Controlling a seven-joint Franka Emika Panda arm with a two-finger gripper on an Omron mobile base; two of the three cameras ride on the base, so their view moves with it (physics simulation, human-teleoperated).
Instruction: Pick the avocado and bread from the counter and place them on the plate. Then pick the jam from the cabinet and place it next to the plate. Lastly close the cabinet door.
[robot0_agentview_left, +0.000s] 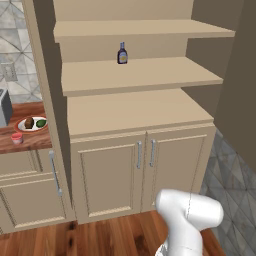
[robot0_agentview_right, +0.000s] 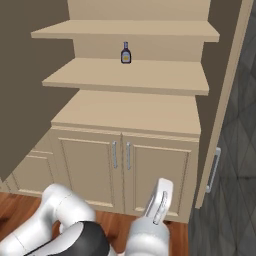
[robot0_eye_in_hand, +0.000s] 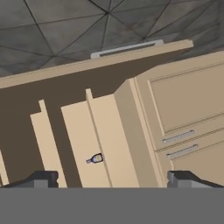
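1 dark bottle (robot0_agentview_left: 122, 53) with a pale label on the shelves of 1 tall beige cabinet (robot0_agentview_left: 135, 112). 3 open shelf boards in sight above the cabinet's flat top. 2 short panelled lower doors, 2 vertical metal handles (robot0_agentview_left: 139, 154) between them. 2 tall upper doors (robot0_agentview_right: 227, 95) swung open, brown inside. On the wooden surface (robot0_agentview_left: 25, 142) at left: 1 plate (robot0_agentview_left: 25, 128) with an orange-red rim, 1 brown bread (robot0_agentview_left: 29, 122) chunk and 1 green avocado (robot0_agentview_left: 41, 122) on it, 1 small red-pink cup beside it. 2 dark fingers (robot0_eye_in_hand: 41, 178), set wide apart.
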